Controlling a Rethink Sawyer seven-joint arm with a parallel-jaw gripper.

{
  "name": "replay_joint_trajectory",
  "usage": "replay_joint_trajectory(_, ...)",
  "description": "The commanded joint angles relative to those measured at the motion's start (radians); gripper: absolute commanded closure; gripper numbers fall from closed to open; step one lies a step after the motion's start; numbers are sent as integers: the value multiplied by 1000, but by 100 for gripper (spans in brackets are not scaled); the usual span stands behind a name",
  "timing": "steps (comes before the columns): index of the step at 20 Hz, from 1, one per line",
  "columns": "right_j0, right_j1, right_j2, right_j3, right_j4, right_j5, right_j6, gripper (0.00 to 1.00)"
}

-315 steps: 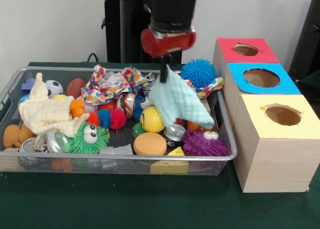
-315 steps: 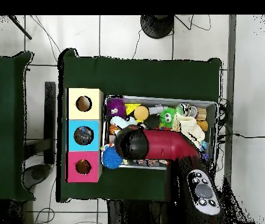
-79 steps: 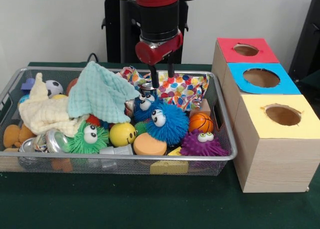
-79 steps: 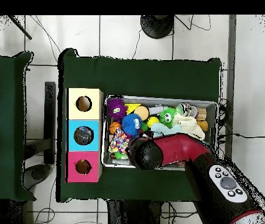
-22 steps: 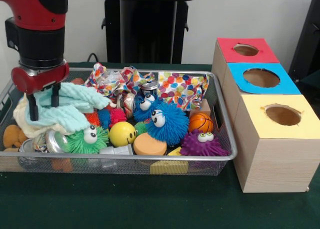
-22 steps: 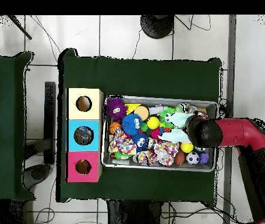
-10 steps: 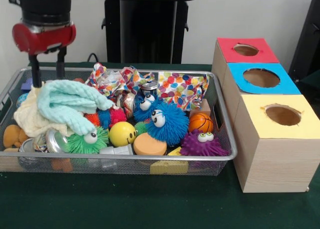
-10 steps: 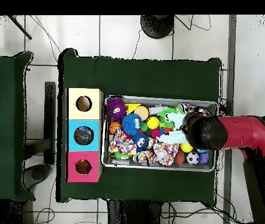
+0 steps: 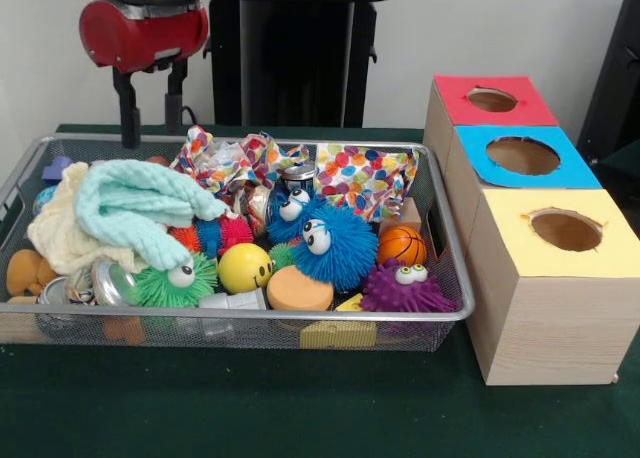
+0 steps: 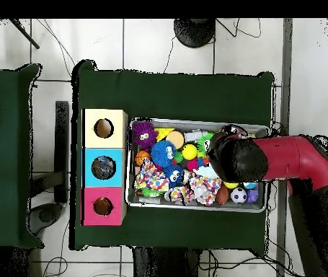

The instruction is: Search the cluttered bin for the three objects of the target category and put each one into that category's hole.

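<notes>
The wire mesh bin (image 9: 250,316) is full of toys; it also shows in the overhead view (image 10: 195,209). My gripper (image 9: 150,116) hangs open and empty above the bin's back left part, over a bunched mint cloth (image 9: 140,208). A tan-brown rounded thing (image 9: 22,270), perhaps a plush animal, lies at the bin's left end, partly under the cream cloth (image 9: 58,236). No other plush animal shows. The red-topped box's hole (image 9: 492,100) is at the far right, but at the left in the overhead view (image 10: 103,206). In the overhead view the arm (image 10: 235,157) covers the gripper.
Blue (image 9: 330,243), green (image 9: 175,278) and purple (image 9: 405,288) spiky balls, a yellow smiley ball (image 9: 245,268), a small basketball (image 9: 400,245) and a polka-dot cloth (image 9: 365,173) fill the bin. The blue-topped (image 9: 522,156) and yellow-topped (image 9: 565,230) boxes stand beside the red one.
Since four seconds ago the mint cloth was dragged left and bunched up. In the last half second the gripper moved right and a little up in the front view, holding nothing.
</notes>
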Motion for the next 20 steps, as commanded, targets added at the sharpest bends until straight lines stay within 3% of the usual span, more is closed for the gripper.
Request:
replay_joint_trajectory(1, -108, 132, 118, 27, -47, 105, -444, 0)
replay_joint_trajectory(9, -154, 249, 134, -136, -100, 246, -659, 0)
replay_joint_trajectory(16, -150, 274, 130, -271, -112, 355, -824, 0)
replay_joint_trajectory(20, -131, 279, 128, -332, -98, 392, -857, 0)
